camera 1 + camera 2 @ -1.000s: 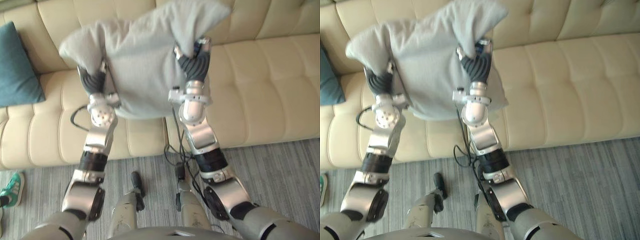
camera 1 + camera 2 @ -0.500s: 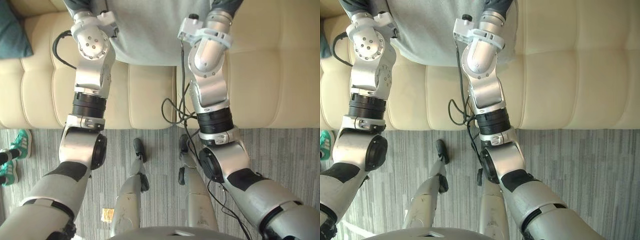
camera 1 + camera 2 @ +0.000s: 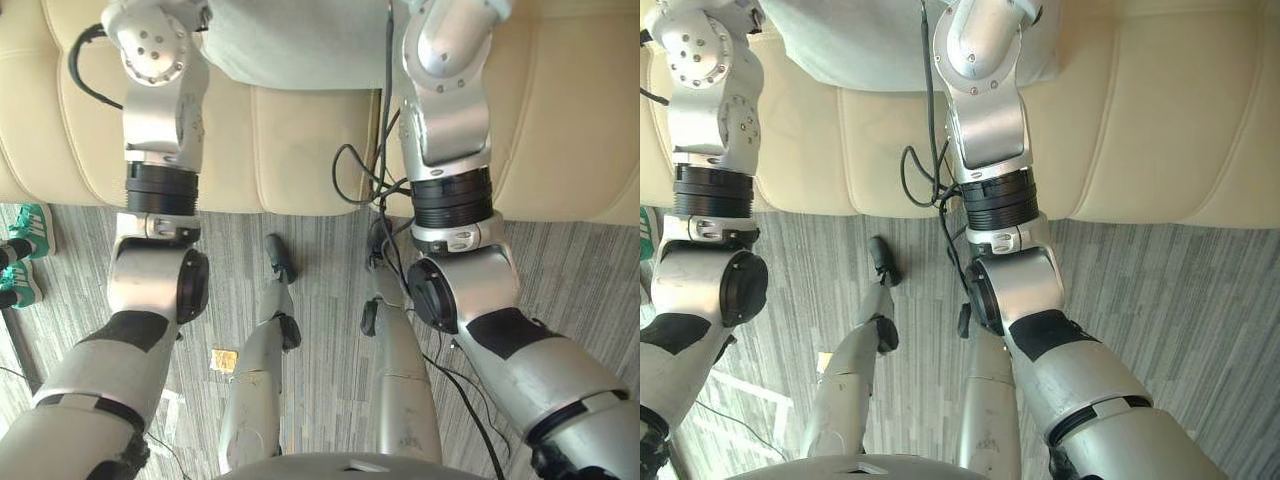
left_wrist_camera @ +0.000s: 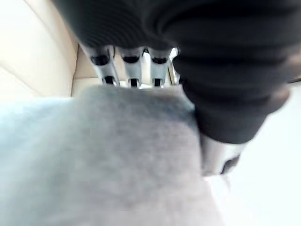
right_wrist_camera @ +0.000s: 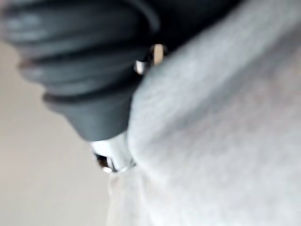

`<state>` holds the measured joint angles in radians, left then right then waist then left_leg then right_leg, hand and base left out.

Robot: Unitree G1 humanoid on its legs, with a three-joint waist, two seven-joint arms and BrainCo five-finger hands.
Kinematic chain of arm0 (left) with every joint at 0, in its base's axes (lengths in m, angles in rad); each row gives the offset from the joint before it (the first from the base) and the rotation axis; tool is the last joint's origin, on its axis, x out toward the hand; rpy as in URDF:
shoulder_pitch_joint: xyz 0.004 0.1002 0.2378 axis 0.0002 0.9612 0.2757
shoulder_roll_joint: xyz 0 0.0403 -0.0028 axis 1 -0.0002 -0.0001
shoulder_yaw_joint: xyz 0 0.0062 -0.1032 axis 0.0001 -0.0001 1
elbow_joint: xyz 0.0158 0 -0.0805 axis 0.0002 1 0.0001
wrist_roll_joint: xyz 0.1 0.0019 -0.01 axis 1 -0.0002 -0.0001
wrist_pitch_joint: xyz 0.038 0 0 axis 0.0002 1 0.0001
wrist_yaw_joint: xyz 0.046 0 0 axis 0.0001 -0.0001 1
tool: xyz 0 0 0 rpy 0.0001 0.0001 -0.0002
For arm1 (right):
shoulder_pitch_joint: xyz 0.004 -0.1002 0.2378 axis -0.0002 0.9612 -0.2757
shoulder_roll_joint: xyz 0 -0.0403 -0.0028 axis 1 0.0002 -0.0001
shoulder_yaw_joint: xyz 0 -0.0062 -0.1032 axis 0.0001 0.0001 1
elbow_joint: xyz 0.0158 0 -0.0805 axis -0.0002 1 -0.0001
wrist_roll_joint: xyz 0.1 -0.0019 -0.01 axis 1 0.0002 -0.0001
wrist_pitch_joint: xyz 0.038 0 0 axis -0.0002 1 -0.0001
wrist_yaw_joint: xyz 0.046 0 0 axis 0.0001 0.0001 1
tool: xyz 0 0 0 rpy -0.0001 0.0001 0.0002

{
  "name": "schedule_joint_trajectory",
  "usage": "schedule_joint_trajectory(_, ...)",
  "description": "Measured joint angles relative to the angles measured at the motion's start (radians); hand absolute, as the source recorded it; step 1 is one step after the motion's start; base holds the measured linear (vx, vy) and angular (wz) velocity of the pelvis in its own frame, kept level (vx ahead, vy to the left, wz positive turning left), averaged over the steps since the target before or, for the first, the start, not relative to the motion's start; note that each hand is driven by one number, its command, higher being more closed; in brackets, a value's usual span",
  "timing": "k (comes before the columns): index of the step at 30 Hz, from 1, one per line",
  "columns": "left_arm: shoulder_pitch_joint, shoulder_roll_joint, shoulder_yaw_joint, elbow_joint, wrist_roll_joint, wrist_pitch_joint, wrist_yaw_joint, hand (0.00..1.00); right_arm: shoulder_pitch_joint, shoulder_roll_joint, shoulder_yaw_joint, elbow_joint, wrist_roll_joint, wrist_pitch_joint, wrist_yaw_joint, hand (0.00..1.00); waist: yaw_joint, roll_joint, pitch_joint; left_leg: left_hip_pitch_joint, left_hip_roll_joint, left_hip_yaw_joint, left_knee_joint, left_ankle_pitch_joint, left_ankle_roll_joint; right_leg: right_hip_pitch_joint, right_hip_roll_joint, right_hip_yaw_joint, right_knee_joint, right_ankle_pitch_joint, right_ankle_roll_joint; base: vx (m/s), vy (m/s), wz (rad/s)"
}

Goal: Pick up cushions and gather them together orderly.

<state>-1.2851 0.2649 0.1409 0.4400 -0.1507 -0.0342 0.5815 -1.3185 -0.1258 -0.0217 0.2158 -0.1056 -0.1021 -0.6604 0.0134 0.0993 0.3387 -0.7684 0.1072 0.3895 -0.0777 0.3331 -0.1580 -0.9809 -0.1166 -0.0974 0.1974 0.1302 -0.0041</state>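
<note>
Pinches edge of grey cushion [image 3: 290, 45] between fingers [image 4: 107, 70] and thumb of left hand [image 4: 225, 84], over cream sofa [image 3: 300, 150] seat. Grips same cushion's other side with right hand.

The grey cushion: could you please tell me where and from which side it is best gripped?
Take the grey cushion by its two opposite side edges, one hand coming in from each side. It is wide and soft, so a single grip would likely let it sag, and its edge is thin enough to pinch, as the left hand does between fingers and thumb.
</note>
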Motion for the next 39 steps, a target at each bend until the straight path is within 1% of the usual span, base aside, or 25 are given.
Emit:
schedule_joint_trajectory(1,0.000,0.004,0.005,-0.001,0.000,0.000,-0.001,0.00,0.001,-0.012,0.000,0.000,0.003,0.000,0.002,0.00,-0.004,0.001,0.005,0.000,0.002,0.000,0.000,0.001,-0.001,0.000,0.002,0.000,0.000,0.000,0.000,0.01,-0.068,-0.04)
schedule_joint_trajectory(3,0.000,0.016,0.019,-0.001,0.008,0.000,-0.005,0.00,0.018,-0.048,-0.010,0.000,0.017,0.001,0.005,0.00,-0.023,0.000,0.007,-0.001,0.005,0.003,-0.001,0.001,-0.001,-0.004,0.004,0.000,0.000,0.000,-0.001,0.01,-0.053,-0.06)
schedule_joint_trajectory(5,0.002,0.042,0.019,0.004,0.010,0.002,-0.026,0.00,0.047,-0.103,-0.057,0.000,0.051,0.003,0.005,0.00,-0.036,0.000,0.007,0.002,0.006,0.007,-0.001,0.001,-0.001,-0.004,0.006,0.002,0.001,0.000,-0.001,0.02,-0.057,-0.05)
schedule_joint_trajectory(6,0.004,0.052,0.019,0.005,0.009,0.003,-0.031,0.00,0.050,-0.115,-0.064,0.001,0.063,0.003,0.006,0.00,-0.037,0.000,0.007,0.003,0.006,0.007,-0.001,0.001,-0.001,-0.004,0.007,0.002,0.002,0.000,-0.001,0.03,-0.055,-0.04)
schedule_joint_trajectory(8,0.019,0.093,0.029,0.005,0.009,0.003,-0.049,0.00,0.059,-0.162,-0.073,0.004,0.085,0.006,0.008,0.00,-0.041,0.000,0.007,0.005,0.009,0.006,-0.001,0.001,-0.001,-0.004,0.010,0.002,0.005,0.000,-0.001,0.02,-0.042,-0.04)
schedule_joint_trajectory(10,0.075,0.171,0.061,0.006,-0.004,0.004,-0.082,0.00,0.064,-0.254,-0.081,0.013,0.151,0.018,0.045,0.00,-0.044,0.000,0.007,0.025,0.013,0.003,-0.001,0.001,-0.001,0.009,0.013,0.002,0.016,0.000,-0.001,0.01,-0.052,-0.07)
schedule_joint_trajectory(11,0.096,0.190,0.066,0.005,-0.005,0.004,-0.090,0.00,0.069,-0.276,-0.079,0.012,0.162,0.019,0.052,0.00,-0.045,0.000,0.007,0.034,0.014,0.001,-0.001,0.000,-0.001,0.018,0.014,0.001,0.019,0.000,-0.001,0.01,-0.062,-0.09)
schedule_joint_trajectory(13,0.221,0.243,0.113,-0.008,-0.053,-0.001,-0.136,0.00,0.152,-0.365,-0.080,-0.024,0.220,0.019,0.097,0.00,-0.045,-0.001,0.008,0.091,0.017,-0.003,0.000,-0.017,0.002,0.070,0.017,0.004,0.021,-0.003,-0.003,0.01,-0.066,-0.15)
schedule_joint_trajectory(14,0.266,0.252,0.131,-0.026,-0.073,-0.004,-0.151,0.00,0.189,-0.385,-0.082,-0.047,0.232,0.019,0.108,0.00,-0.046,-0.001,0.008,0.110,0.018,-0.003,0.000,-0.033,0.006,0.086,0.019,0.005,0.021,-0.008,-0.005,0.02,-0.058,-0.33)
schedule_joint_trajectory(15,0.383,0.265,0.179,-0.091,-0.107,-0.022,-0.173,0.00,0.287,-0.422,-0.094,-0.114,0.253,0.018,0.130,0.00,-0.046,-0.002,0.008,0.150,0.023,-0.006,0.000,-0.078,0.022,0.115,0.028,0.010,0.022,-0.016,-0.002,0.04,-0.035,-0.37)
schedule_joint_trajectory(16,0.471,0.269,0.212,-0.132,-0.134,-0.043,-0.185,0.00,0.377,-0.444,-0.122,-0.167,0.268,0.017,0.146,0.00,-0.048,-0.002,0.008,0.173,0.024,-0.007,0.000,-0.109,0.045,0.135,0.033,0.014,0.024,-0.023,0.004,0.06,-0.017,-0.34)
schedule_joint_trajectory(18,0.623,0.261,0.250,-0.183,-0.191,-0.065,-0.216,0.00,0.569,-0.458,-0.191,-0.245,0.297,0.012,0.180,0.00,-0.061,-0.002,0.008,0.198,0.017,-0.013,0.000,-0.124,0.060,0.167,0.028,0.013,0.024,-0.027,0.011,0.09,0.013,0.03)
schedule_joint_trajectory(19,0.736,0.240,0.277,-0.215,-0.227,-0.071,-0.234,0.00,0.707,-0.451,-0.210,-0.272,0.313,0.009,0.212,0.00,-0.069,-0.004,0.007,0.221,0.013,-0.020,0.000,-0.130,0.067,0.192,0.026,0.011,0.023,-0.031,0.016,0.09,0.012,0.14)
schedule_joint_trajectory(20,0.793,0.219,0.291,-0.232,-0.241,-0.073,-0.242,0.00,0.768,-0.442,-0.213,-0.280,0.316,0.009,0.228,0.00,-0.070,-0.005,0.007,0.234,0.013,-0.020,0.001,-0.133,0.070,0.207,0.027,0.011,0.021,-0.032,0.017,0.08,-0.005,0.03)
schedule_joint_trajectory(22,0.961,0.133,0.311,-0.278,-0.280,-0.086,-0.272,0.00,0.946,-0.386,-0.210,-0.283,0.316,0.008,0.299,0.00,-0.063,-0.008,0.007,0.275,0.020,-0.022,0.037,-0.167,0.070,0.274,0.034,0.012,0.000,-0.032,0.019,0.11,-0.030,-0.12)
schedule_joint_trajectory(23,1.071,0.064,0.311,-0.288,-0.285,-0.087,-0.299,0.00,1.059,-0.326,-0.200,-0.283,0.317,0.008,0.335,0.00,-0.057,-0.012,0.006,0.314,0.030,-0.022,0.077,-0.201,0.067,0.333,0.036,0.015,-0.014,-0.032,0.020,0.13,-0.031,-0.20)
schedule_joint_trajectory(24,1.106,0.040,0.310,-0.292,-0.290,-0.089,-0.308,0.00,1.100,-0.303,-0.193,-0.282,0.317,0.007,0.352,0.00,-0.056,-0.015,0.004,0.329,0.034,-0.022,0.092,-0.214,0.065,0.353,0.038,0.016,-0.018,-0.033,0.021,0.12,-0.023,-0.28)
schedule_joint_trajectory(26,1.241,-0.069,0.277,-0.281,-0.299,-0.095,-0.350,0.00,1.243,-0.184,-0.166,-0.267,0.317,-0.005,0.423,0.00,-0.047,-0.033,-0.005,0.400,0.057,-0.007,0.161,-0.275,0.065,0.454,0.052,0.031,-0.041,-0.039,0.029,0.11,-0.027,-0.34)
schedule_joint_trajectory(27,1.271,-0.095,0.256,-0.267,-0.298,-0.097,-0.364,0.00,1.278,-0.149,-0.153,-0.249,0.317,-0.011,0.442,0.00,-0.047,-0.039,-0.009,0.420,0.063,-0.005,0.182,-0.289,0.062,0.482,0.055,0.033,-0.046,-0.041,0.028,0.11,-0.033,-0.33)
schedule_joint_trajectory(30,1.363,-0.186,0.157,-0.119,-0.288,-0.090,-0.430,0.00,1.386,-0.002,-0.096,-0.069,0.307,-0.014,0.515,0.00,-0.050,-0.080,-0.060,0.486,0.091,0.006,0.266,-0.352,0.050,0.571,0.070,0.047,-0.048,-0.060,0.029,0.03,-0.020,-0.27)
schedule_joint_trajectory(32,1.389,-0.242,0.116,0.021,-0.223,-0.072,-0.460,0.00,1.434,0.082,-0.088,0.079,0.287,-0.007,0.550,0.00,-0.049,-0.114,-0.092,0.538,0.092,0.019,0.281,-0.377,0.045,0.623,0.071,0.064,-0.053,-0.072,0.042,-0.02,0.015,-0.18)
schedule_joint_trajectory(35,1.393,-0.271,0.112,0.172,-0.144,-0.053,-0.475,0.00,1.455,0.119,-0.079,0.223,0.254,0.002,0.557,0.00,-0.049,-0.132,-0.125,0.573,0.087,0.023,0.284,-0.391,0.047,0.663,0.068,0.081,-0.064,-0.073,0.047,-0.03,0.046,-0.10)
schedule_joint_trajectory(36,1.397,-0.279,0.117,0.258,-0.100,-0.042,-0.480,0.00,1.455,0.130,-0.079,0.299,0.249,0.013,0.563,0.00,-0.048,-0.136,-0.145,0.595,0.081,0.027,0.282,-0.398,0.044,0.685,0.065,0.087,-0.077,-0.071,0.049,-0.02,0.054,-0.10)
schedule_joint_trajectory(37,1.397,-0.286,0.126,0.315,-0.078,-0.032,-0.479,0.00,1.454,0.135,-0.079,0.344,0.233,0.021,0.566,0.00,-0.047,-0.136,-0.156,0.614,0.077,0.030,0.282,-0.403,0.045,0.706,0.061,0.091,-0.085,-0.068,0.053,-0.01,0.066,-0.10)
schedule_joint_trajectory(39,1.399,-0.294,0.152,0.371,-0.039,-0.015,-0.475,0.00,1.453,0.141,-0.080,0.402,0.200,0.031,0.566,0.00,-0.044,-0.136,-0.178,0.645,0.071,0.035,0.281,-0.407,0.046,0.739,0.054,0.096,-0.099,-0.065,0.058,-0.02,0.060,-0.07)
